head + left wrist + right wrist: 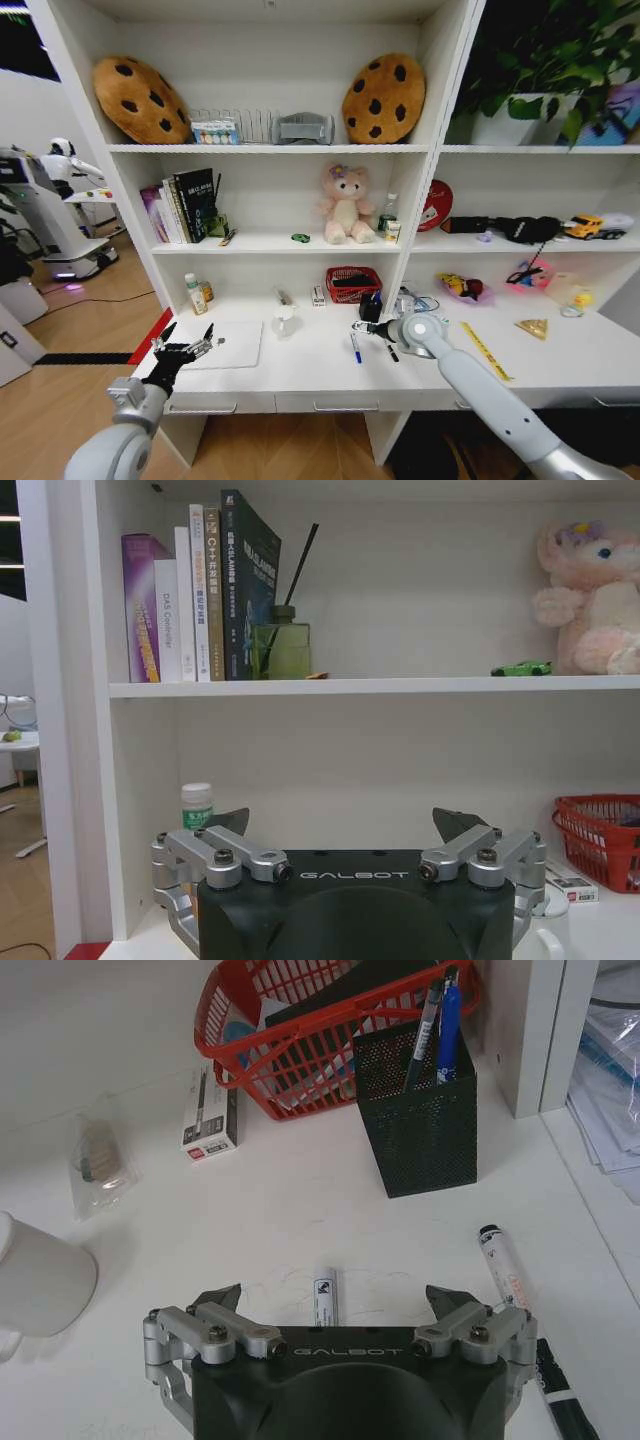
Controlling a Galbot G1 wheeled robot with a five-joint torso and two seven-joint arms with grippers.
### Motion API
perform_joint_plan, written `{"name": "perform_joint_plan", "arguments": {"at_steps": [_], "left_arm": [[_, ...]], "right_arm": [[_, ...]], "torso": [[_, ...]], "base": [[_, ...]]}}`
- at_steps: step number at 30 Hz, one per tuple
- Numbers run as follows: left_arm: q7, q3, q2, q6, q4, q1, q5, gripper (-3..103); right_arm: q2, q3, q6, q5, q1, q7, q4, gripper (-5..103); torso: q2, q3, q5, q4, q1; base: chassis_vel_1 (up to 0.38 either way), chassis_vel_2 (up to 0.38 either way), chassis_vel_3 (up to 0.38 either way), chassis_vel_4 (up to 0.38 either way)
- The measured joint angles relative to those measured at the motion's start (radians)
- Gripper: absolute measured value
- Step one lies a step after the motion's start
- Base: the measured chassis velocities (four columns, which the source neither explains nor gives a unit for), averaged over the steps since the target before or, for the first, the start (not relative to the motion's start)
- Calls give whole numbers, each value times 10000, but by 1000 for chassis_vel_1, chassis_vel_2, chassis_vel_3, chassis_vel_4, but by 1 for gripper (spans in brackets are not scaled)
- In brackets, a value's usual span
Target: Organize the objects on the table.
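- Since the blue-capped pen [325,1299] lies flat on the table [320,375], between the fingers of the right hand [335,1305], which stand apart, lower straight and close across its barrel.
- Avoid the black marker [502,1262] beside it; the mesh pen holder [418,1110] stands just beyond.
- The left hand [186,349], fingers apart, waits over the white board.

- Pink plush teddy bear [344,204], at centre of the head view.
- Two brown cookie-shaped cushions [140,98], at top.
- Green potted plant [545,50], upper right.
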Motion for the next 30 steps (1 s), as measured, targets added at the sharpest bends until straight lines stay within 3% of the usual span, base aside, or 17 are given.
{"name": "perform_joint_plan", "arguments": {"at_steps": [4, 9, 23, 30], "left_arm": [[0, 0, 0, 0, 0, 0, 0, 100], [0, 0, 0, 0, 0, 0, 0, 100], [1, 0, 0, 0, 0, 0, 0, 100], [1, 0, 0, 0, 0, 0, 0, 100]], "right_arm": [[15, -296, 0, -6, 245, -130, -300, 100], [50, -736, 11, -731, 406, -881, -773, 100], [342, -1725, 44, -1314, 1082, -1380, -1644, 103], [402, -2196, 53, -1201, 1514, -1366, -1913, 87]], "torso": [[0, 0, 0, 1, 0], [0, 0, 0, -1, 0], [0, 0, 0, 0, -1], [0, -1, -1, 1, -1]], "base": [[0, 0, 0, 0], [0, 0, 0, 0], [0, 0, 0, 0], [0, 0, 0, 0]]}}
